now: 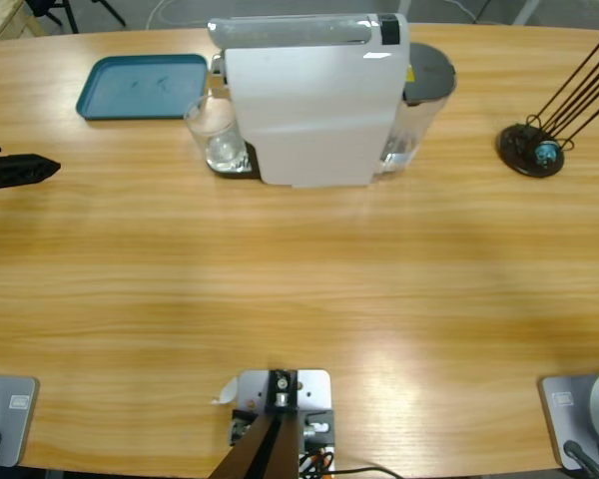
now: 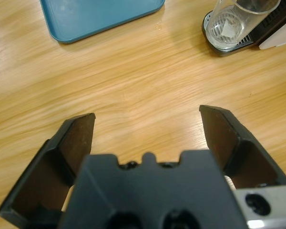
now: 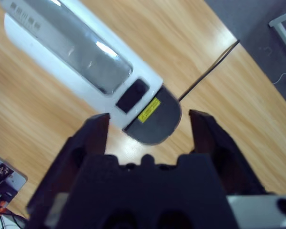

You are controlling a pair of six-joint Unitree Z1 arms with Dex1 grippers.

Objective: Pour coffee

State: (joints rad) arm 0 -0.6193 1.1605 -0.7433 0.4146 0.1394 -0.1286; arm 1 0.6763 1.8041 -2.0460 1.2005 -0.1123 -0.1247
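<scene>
A clear glass tumbler [image 1: 217, 135] stands on the dark drip tray [image 1: 242, 166] at the left end of the white coffee machine [image 1: 309, 100]. In the left wrist view the tumbler [image 2: 236, 24] is at the top right, and no light-brown coffee shows in it. My left gripper [image 2: 147, 114] is open over bare wood, well short of the glass. In the high view it lies at the table's left edge [image 1: 52, 168]. My right gripper [image 3: 148, 115] is open high up, off to the right of the machine [image 3: 76, 62] and its grey tank lid [image 3: 155, 119]. It does not show in the high view.
A blue tray [image 1: 145, 85] lies behind and left of the glass, and it also appears in the left wrist view [image 2: 95, 16]. The machine's clear water tank [image 1: 419, 110] sits at its right end. A black wire stand [image 1: 531, 150] stands at the far right.
</scene>
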